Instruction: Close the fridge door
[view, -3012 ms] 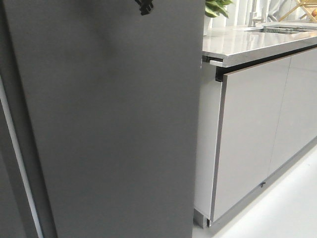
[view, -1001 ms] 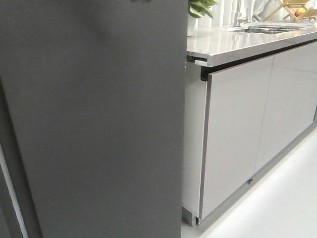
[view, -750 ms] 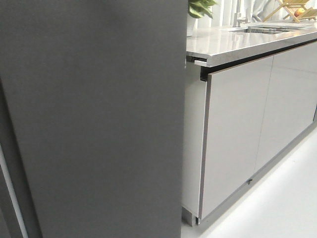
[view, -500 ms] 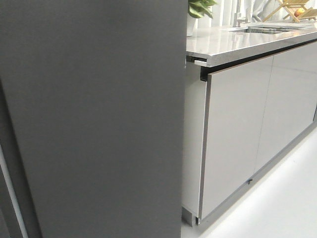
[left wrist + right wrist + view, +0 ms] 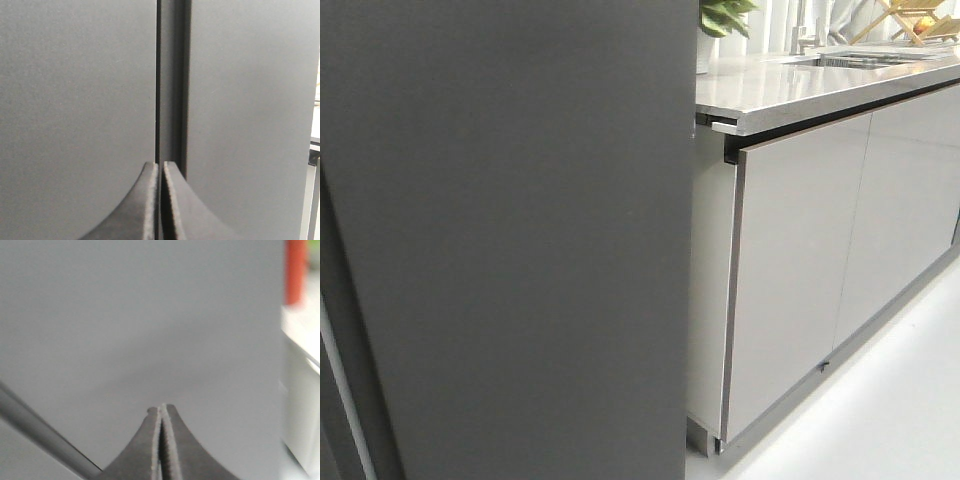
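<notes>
Now fridge door (image 5: 510, 240) fills front view, just left of pale cabinet front (image 5: 790, 270), long axis vertical. Both fingers sets clenched, empty: left fingers (image 5: 160, 167) at door seam, right fingers (image 5: 161, 410) facing flat panel. Left nearer seam, prob pusher.

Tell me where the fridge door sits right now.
In the front view the fridge door fills the left side, its right edge beside the light-grey cabinet front under the countertop.

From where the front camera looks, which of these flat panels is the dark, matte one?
The fridge door, the tall panel filling the left of the front view. It is dull dark grey, while the cabinet fronts under the countertop are paler and glossy.
</notes>
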{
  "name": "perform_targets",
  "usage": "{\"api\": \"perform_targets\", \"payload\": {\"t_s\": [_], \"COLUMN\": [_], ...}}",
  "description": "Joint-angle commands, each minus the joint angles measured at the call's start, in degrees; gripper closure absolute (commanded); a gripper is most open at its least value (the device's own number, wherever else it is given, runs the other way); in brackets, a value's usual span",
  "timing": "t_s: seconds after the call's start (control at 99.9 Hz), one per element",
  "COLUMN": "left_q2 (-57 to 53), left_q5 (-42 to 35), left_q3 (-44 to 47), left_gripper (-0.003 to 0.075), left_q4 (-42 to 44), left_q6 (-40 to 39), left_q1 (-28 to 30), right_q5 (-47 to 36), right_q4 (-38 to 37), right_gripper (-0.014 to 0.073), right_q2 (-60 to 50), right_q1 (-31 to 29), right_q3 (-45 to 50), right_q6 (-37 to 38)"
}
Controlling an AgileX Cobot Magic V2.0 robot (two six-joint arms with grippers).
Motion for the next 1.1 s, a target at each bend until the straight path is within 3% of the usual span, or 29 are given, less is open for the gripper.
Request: {"api": "perform_targets", "payload": {"t_s": [0.0, 0.26, 0.54, 0.86, 1.091], "left_q2": [-0.56, -0.56, -0.56, -0.56, -0.56], "left_q5": [-4.17, -4.17, -4.17, -4.17, -4.17], "left_q3": [2.01, 2.01, 2.01, 2.01, 2.01], "left_gripper": [0.0740, 0.0740, 0.0740, 0.0740, 0.0740], "left_q4": [-0.23, -0.23, -0.23, -0.23, -0.23], "left_q6": [-0.11, -0.11, -0.11, -0.11, -0.11], "left_q1": [-0.16, -0.16, -0.16, -0.16, -0.16], "right_q5": [-5.23, -24.89, -34.92, -45.18, -51.45], "right_q4": [-3.21, -5.84, -7.14, -9.38, -10.33], "right_gripper": [0.0666, 0.0666, 0.0666, 0.0666, 0.0666], "right_q2": [-3.91, -23.16, -47.72, -74.61, -85.29], "right_q1": [-0.40, -2.50, -10.01, -11.71, -13.03], "right_q3": [3.12, 35.90, 67.72, 95.35, 111.11], "right_q6": [0.36, 0.36, 0.26, 0.26, 0.26]}}
